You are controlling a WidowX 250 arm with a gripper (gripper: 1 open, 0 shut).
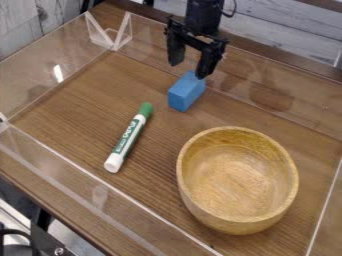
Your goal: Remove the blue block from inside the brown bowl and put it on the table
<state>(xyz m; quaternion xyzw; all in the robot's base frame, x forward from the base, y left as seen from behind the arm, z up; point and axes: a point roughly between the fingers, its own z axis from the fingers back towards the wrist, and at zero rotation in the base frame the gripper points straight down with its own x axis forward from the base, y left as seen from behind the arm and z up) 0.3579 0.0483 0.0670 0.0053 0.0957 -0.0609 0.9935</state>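
The pincer (pixel 194 66) hangs wide open, holding nothing, just above the blue block (pixel 187 91). The block sits on the table (pixel 80 115), away from the bowl (pixel 239 178).

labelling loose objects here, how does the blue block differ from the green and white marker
The blue block is a short, solid-blue boxy piece; the marker is long, thin and round-bodied, white with green print and a green cap. The block lies farther back, just below the end effector; the marker lies nearer the front left, angled diagonally. Both rest flat on the table, outside the brown bowl, touching nothing else.
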